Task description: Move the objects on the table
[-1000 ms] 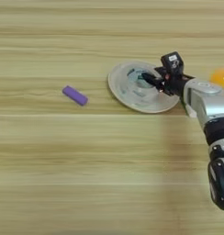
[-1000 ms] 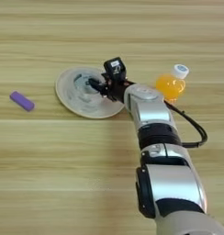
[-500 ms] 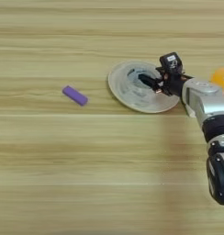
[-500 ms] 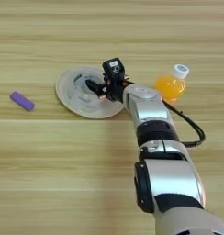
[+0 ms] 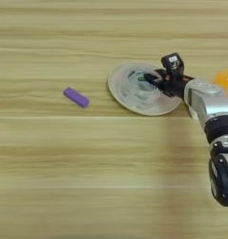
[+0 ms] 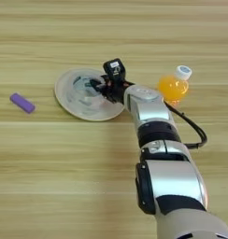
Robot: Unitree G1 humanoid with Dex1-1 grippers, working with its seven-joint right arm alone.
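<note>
Black fingers (image 6: 98, 86) of your right gripper (image 6: 101, 88) reach over the right side of the beige plate (image 6: 64, 100), down at the clear tape roll (image 6: 86, 91) lying flat on it; whether they are closed on the roll's rim or only beside it, you cannot tell from these views.

Nearest you, the silver forearm (image 6: 151, 116) comes up from the bottom right and runs leftward and away to the plate, with a black cable looping off its right side.

Your purple block (image 5: 76, 97) lies well apart to the left on the bare table (image 5: 88, 177), its long axis slanting from upper left to lower right.

Just beyond the forearm, to the plate's right, the orange juice bottle (image 6: 172, 87) stands upright on the wood, its white cap (image 6: 183, 72) on top.
</note>
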